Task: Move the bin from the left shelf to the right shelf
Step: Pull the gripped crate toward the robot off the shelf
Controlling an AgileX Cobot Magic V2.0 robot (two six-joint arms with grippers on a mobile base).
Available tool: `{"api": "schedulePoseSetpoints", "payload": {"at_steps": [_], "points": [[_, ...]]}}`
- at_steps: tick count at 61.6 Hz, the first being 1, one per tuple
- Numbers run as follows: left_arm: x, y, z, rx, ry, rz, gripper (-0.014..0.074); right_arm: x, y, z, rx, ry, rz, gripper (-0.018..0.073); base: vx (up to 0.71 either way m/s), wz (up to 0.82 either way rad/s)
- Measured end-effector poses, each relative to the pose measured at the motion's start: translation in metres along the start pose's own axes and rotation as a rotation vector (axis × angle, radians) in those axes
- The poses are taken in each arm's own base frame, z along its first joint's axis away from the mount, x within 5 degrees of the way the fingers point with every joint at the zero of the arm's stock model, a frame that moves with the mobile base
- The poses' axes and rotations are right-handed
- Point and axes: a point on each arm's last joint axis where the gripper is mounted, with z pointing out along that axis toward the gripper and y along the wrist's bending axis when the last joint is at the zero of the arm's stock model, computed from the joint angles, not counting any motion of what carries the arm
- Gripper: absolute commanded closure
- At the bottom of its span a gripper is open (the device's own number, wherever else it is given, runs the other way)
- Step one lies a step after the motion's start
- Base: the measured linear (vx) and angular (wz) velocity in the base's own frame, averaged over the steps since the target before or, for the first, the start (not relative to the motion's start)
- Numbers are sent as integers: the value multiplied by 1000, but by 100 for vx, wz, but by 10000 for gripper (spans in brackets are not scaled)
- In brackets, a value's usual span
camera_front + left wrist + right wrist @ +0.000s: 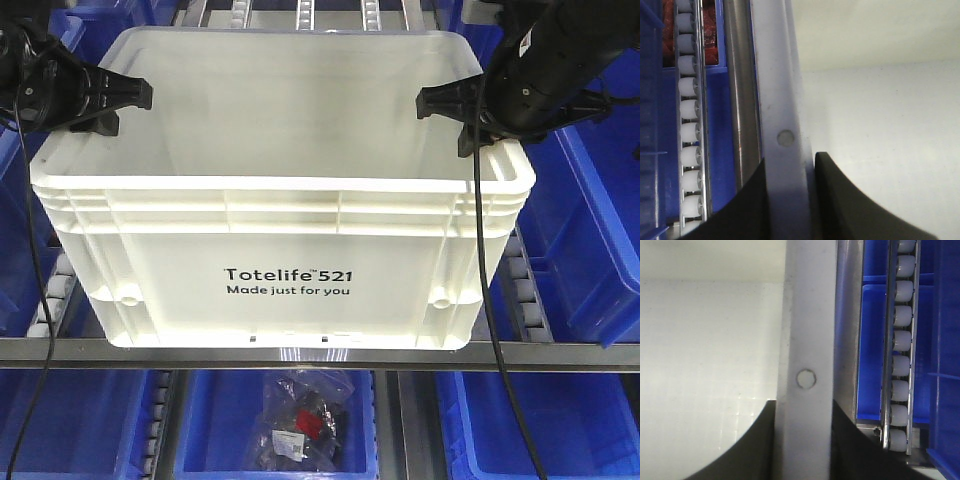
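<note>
- Black fingers (850,210) fill the bottom of the left wrist view, one on each side of the rim (785,100) of the bin (880,125), both pressed against it; left gripper (789,172) reads as clamped on that rim
- Same story on the other side; right gripper (804,415) straddles the opposite rim, both fingers (745,450) tight to the plastic, clamped as well
- From the front, the bin sits square between the two arms, print facing us, its base level with the shiny front rail (560,352); rollers (520,290) show just beside it on both flanks; whether it rests on them or hangs a touch above, I cannot tell
- Blue bins (595,200) crowd either side and the level below
- Judgement call: this rack, wider than the bin, looks like the right shelf (60,350); if so, the carry is all but done; what remains is to settle the bin, part both grippers and draw the arms clear
</note>
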Motion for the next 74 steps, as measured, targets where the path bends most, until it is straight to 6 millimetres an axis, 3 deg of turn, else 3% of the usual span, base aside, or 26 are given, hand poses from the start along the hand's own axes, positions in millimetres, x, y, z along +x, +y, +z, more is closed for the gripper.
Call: {"api": "schedulePoseSetpoints", "payload": {"at_steps": [74], "points": [[0,0,0,-1,0,0,485,0,0,0,0,-1,0,513,-7,0]]}}
